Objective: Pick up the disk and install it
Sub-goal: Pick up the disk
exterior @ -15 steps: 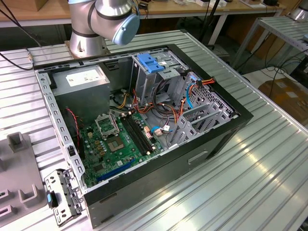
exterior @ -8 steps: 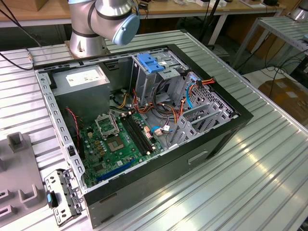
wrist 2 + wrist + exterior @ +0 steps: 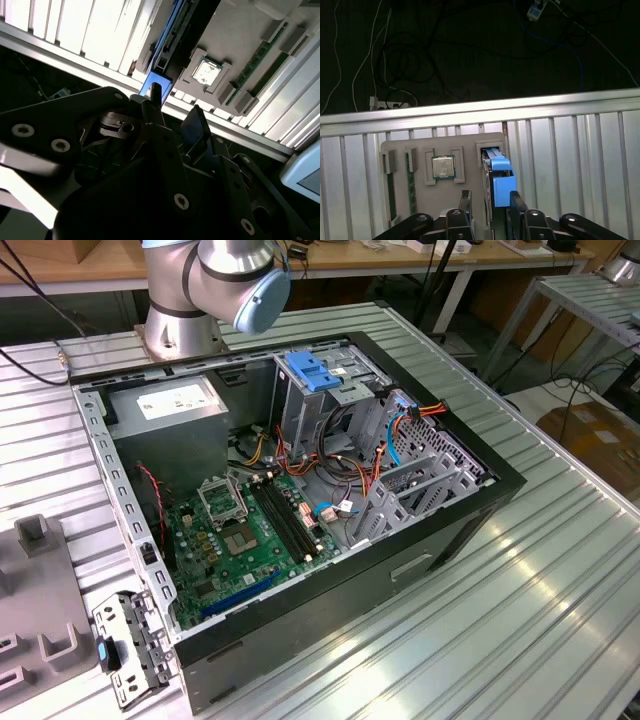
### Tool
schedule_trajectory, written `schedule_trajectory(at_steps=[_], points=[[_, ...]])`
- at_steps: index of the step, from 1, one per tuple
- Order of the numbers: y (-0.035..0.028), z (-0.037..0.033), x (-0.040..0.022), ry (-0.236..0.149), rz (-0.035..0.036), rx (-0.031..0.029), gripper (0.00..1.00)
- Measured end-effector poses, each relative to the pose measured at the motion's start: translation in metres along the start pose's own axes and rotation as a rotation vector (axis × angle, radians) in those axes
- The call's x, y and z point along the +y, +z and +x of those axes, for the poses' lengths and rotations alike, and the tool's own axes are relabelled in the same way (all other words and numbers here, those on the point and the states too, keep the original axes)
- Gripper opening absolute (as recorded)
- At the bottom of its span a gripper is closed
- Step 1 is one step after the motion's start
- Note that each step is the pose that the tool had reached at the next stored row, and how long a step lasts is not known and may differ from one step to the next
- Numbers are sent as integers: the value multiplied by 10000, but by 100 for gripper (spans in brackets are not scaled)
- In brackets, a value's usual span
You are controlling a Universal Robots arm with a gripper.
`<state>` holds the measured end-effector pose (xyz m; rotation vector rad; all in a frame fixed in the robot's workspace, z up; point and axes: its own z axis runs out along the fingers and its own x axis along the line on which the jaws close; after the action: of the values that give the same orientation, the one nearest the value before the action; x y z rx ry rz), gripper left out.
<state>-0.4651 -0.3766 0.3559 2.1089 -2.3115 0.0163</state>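
Slatted table point(image 3: 560, 620) bearing the open case point(image 3: 450, 530), with its drive cage point(image 3: 335, 405) under a blue latch point(image 3: 313, 371), and the grey fixture point(image 3: 470, 150) set close to the table's edge. The disk point(image 3: 501, 186) stands on edge in a fixture slot, so it is neither lifted nor installed. The gripper point(image 3: 490, 202) hangs over it, fingers apart and clamped on nothing, one to either side; slot walls sit close alongside, with free room above.
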Motion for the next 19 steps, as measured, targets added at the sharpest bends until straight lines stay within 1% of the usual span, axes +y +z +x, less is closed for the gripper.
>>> schedule_trajectory(at_steps=[1,2,3,4,5,7,8,10,12,13,15,17,19], points=[[0,1,2,0,109,-13,44],[2,1,7,2,197,-23,44],[5,2,10,3,310,-34,44],[9,2,9,2,336,-41,44],[10,1,10,3,350,-42,44],[10,1,10,4,355,-43,45],[13,-2,11,5,358,-44,51],[29,-19,13,4,356,-42,51],[70,-53,22,2,357,-43,51],[121,-87,41,2,358,-44,51],[165,-97,85,1,354,-41,51],[190,-96,126,2,355,-43,51],[210,-96,133,2,344,-44,51]])
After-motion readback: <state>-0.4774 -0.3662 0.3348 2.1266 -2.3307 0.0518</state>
